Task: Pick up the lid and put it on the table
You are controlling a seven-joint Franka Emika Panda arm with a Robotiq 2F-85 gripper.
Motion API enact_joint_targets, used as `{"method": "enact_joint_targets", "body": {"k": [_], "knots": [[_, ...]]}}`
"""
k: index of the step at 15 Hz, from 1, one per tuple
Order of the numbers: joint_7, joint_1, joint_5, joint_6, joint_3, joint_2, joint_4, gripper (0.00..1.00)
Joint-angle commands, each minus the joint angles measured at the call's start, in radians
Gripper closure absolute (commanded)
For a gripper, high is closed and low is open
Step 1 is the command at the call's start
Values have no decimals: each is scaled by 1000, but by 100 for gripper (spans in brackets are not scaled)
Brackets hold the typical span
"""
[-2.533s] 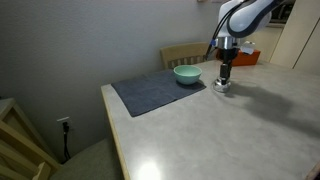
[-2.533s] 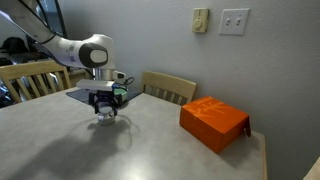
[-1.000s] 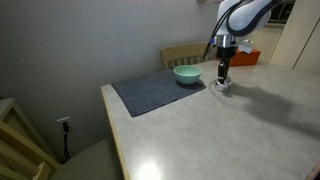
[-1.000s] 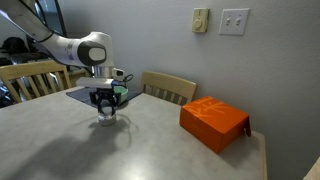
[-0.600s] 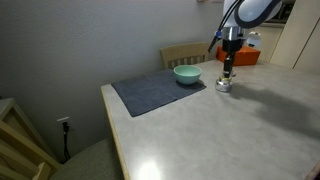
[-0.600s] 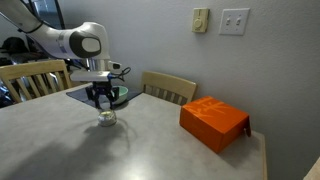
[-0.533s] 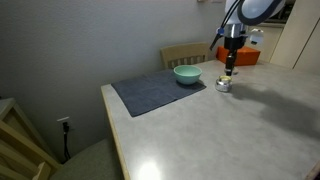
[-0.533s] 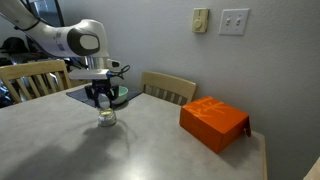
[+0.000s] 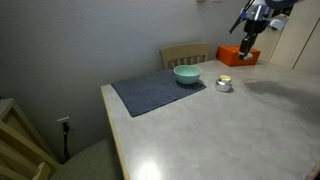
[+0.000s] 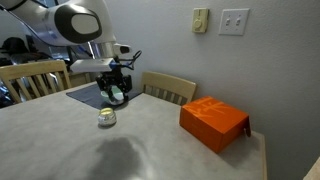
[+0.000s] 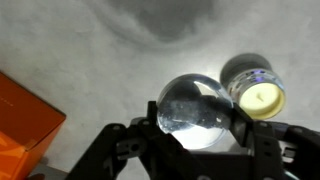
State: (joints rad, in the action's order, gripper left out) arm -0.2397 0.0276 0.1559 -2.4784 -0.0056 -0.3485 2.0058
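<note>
My gripper is shut on the lid, a shiny silvery dome pinched between the two dark fingers. It hangs well above the pale table. In both exterior views the gripper is raised off the tabletop. The lid shows as a small glint in the jaws. The small round container with a pale inside stands uncovered on the table below.
A teal bowl sits on a dark grey mat near the table's far edge. An orange box lies on the table. Wooden chairs stand around it.
The gripper has lifted straight up with the lid and swung away from the small container, which stays on the table, uncovered.
</note>
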Motion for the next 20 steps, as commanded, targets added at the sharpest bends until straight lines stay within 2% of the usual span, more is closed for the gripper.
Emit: {"method": "enact_joint_targets", "body": {"k": [1,4,12,17,20], "knots": [[-50,89,-123,-122,8,-5,45,56],[-75,110,-172,-99,15,-70,1,56],[81,-1,-68,39,-11,-242,-156,56],[135,-29,-39,108,-23,-322,-265,56],[126,-10,-46,95,-21,-348,-299,56]]}}
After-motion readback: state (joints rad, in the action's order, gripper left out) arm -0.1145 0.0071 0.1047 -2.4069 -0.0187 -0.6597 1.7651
